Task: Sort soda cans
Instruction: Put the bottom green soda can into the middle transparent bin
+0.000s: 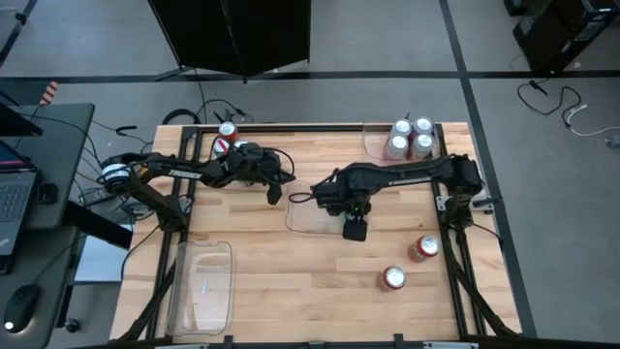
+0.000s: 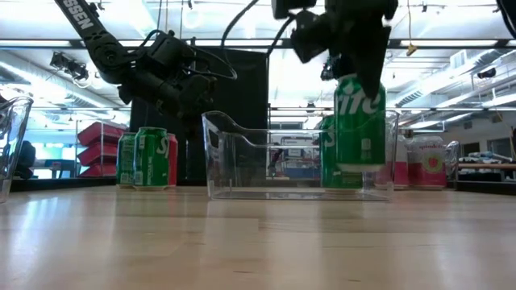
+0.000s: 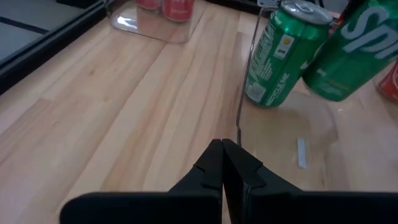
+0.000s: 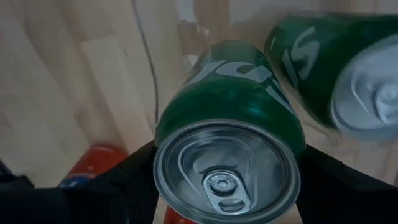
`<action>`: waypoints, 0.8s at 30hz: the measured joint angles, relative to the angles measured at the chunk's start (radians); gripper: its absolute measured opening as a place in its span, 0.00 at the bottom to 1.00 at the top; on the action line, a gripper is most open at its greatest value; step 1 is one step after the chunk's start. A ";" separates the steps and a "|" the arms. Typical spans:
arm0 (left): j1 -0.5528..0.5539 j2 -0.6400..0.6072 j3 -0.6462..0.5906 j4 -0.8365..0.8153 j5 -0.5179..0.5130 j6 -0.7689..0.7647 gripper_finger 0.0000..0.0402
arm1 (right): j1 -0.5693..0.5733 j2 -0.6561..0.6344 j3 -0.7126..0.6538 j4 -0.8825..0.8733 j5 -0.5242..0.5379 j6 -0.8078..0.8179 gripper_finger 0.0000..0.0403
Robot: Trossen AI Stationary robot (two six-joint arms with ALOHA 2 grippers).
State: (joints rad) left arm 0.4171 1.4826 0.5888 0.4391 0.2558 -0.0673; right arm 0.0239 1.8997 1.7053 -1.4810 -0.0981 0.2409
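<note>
From above, the right gripper (image 1: pixel 355 230) hangs over a clear plastic bin (image 1: pixel 302 221) mid-table. From table height, it clamps an upright green soda can (image 2: pixel 359 121) above that bin. The left gripper (image 3: pixel 222 163), fingers pressed together, hovers near another green can (image 3: pixel 278 55).

Wooden table (image 1: pixel 291 271) with cans (image 1: pixel 393 278), bins (image 1: pixel 201 288)

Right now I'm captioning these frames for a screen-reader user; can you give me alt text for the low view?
A dark robot pincer coming from above holds an upright green soda can in a clear plastic bin on a wooden table. More green cans stand on the table behind, below a second dark arm.
</note>
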 joint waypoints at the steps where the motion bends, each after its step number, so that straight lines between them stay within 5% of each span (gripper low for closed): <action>1: 0.000 0.000 0.000 -0.002 0.000 0.004 0.01 | -0.001 0.004 -0.007 0.009 0.002 -0.003 0.69; 19: 0.000 0.000 0.000 -0.013 0.000 0.007 0.01 | -0.047 0.010 -0.130 0.092 0.029 0.018 0.69; 24: 0.000 0.000 0.000 -0.014 0.000 0.006 0.01 | -0.047 0.012 -0.090 0.058 0.032 0.038 0.93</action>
State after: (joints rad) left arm 0.4168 1.4830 0.5888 0.4252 0.2558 -0.0613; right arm -0.0227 1.9117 1.6155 -1.4232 -0.0661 0.2785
